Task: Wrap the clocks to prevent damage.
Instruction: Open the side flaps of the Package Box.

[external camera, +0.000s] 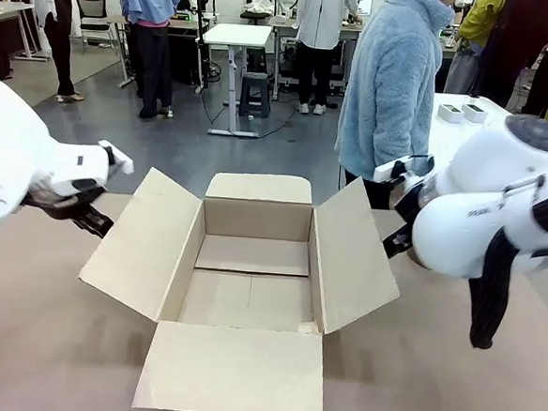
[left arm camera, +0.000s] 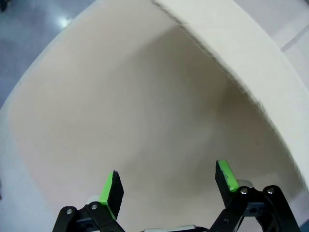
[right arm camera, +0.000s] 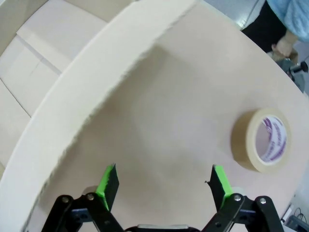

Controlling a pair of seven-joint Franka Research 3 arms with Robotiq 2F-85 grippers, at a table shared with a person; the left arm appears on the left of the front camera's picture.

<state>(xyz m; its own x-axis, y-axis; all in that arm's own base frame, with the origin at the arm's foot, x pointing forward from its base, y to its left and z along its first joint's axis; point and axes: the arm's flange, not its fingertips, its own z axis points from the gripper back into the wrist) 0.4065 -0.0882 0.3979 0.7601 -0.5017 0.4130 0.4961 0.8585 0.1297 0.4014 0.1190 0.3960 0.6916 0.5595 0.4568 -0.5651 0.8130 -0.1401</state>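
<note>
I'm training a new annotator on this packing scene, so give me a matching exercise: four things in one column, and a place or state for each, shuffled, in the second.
Things
1. large brown cardboard box
2. tan roll of packing tape
3. left gripper, black with green pads
4. person in a light-blue fleece jacket

Places or states
A. standing at the far side of the table
B. jaws apart, holding nothing
C. lying flat on the table
D. flaps spread outward

Pairs: 1-D, 2-C, 3-B, 4-A
</note>
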